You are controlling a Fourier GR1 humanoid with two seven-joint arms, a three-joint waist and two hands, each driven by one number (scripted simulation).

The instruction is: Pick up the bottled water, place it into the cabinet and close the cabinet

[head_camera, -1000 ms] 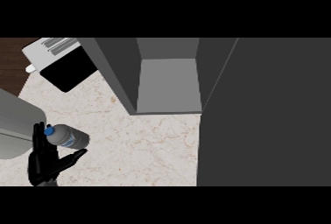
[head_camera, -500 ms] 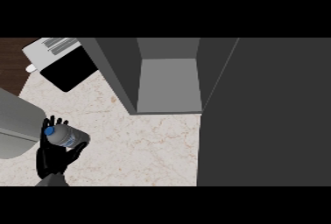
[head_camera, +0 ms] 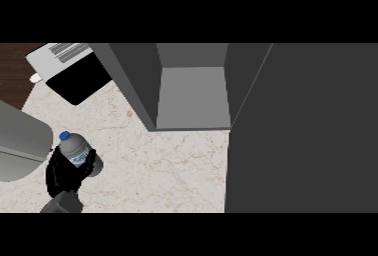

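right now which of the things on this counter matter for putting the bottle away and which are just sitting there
Part of the job:
- bottled water, blue cap, standing on the counter
- left hand, fingers curled round the bottle
- cabinet, open, shelf bare
- cabinet door, swung open at the right

Just lying about:
- toaster oven, top left
- grey rounded object at the left edge

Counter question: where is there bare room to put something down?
Bare marble counter lies between the bottled water in the left hand and the open cabinet. Its shelf is free. The left edge is crowded by a grey appliance.
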